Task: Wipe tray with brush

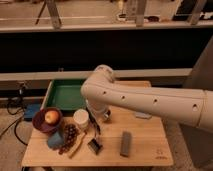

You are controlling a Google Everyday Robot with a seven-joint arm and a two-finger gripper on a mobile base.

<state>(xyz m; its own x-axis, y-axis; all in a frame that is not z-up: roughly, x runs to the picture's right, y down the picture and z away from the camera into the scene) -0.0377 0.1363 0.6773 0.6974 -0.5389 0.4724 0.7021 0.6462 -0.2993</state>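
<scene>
Green tray [67, 95] back-left | hand [102, 117] beside white cup [81, 119], near brush [95, 146] | grip: cannot tell

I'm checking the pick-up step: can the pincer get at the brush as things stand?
Probably yes. The pincer hangs beside the white cup, just behind the brush, which lies free on the table, clear of the grey block; nothing seems to stand between them.
</scene>
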